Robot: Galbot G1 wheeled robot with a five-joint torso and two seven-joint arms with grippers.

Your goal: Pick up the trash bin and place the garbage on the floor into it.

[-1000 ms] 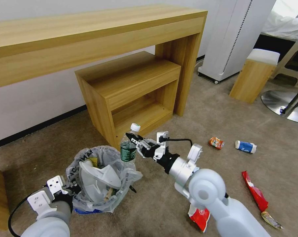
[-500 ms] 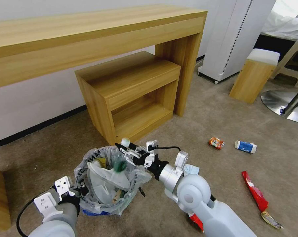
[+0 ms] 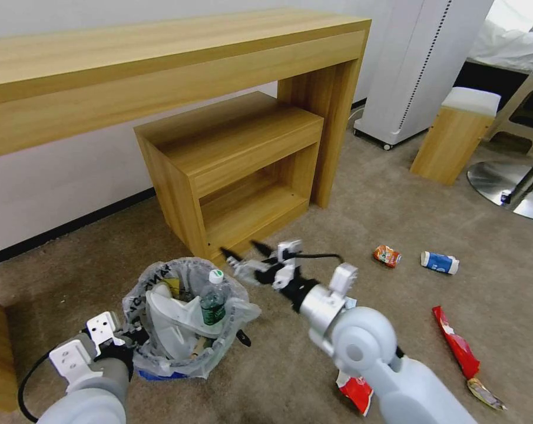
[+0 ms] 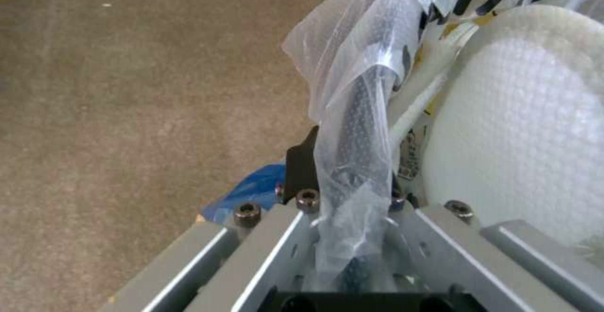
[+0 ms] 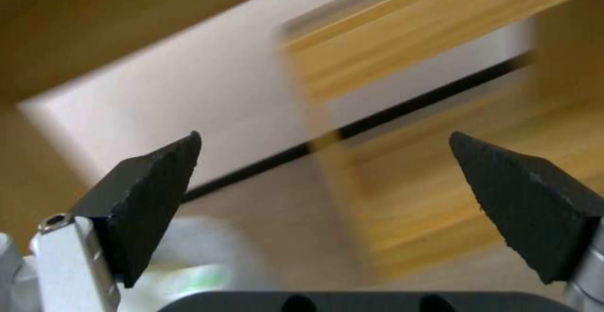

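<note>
Left gripper (image 4: 352,236) jaws clamped on crinkly bag rim of trash bin (image 3: 184,359). Right gripper (image 3: 241,250) jaws wide, empty, beside bin. Ribbed plastic bottle (image 3: 212,299) upright inside.

We face a desk (image 3: 160,65) against the wall, a low shelf unit (image 3: 231,159) tucked under it. Before that unit the bin (image 3: 184,318) sits to our left on the floor (image 3: 396,212), a bottle (image 3: 212,300) upright in it beside a slipper (image 3: 172,324). To our right lie a can (image 3: 387,255), then a cup (image 3: 439,262), with wrappers (image 3: 454,347) nearer us.
</note>
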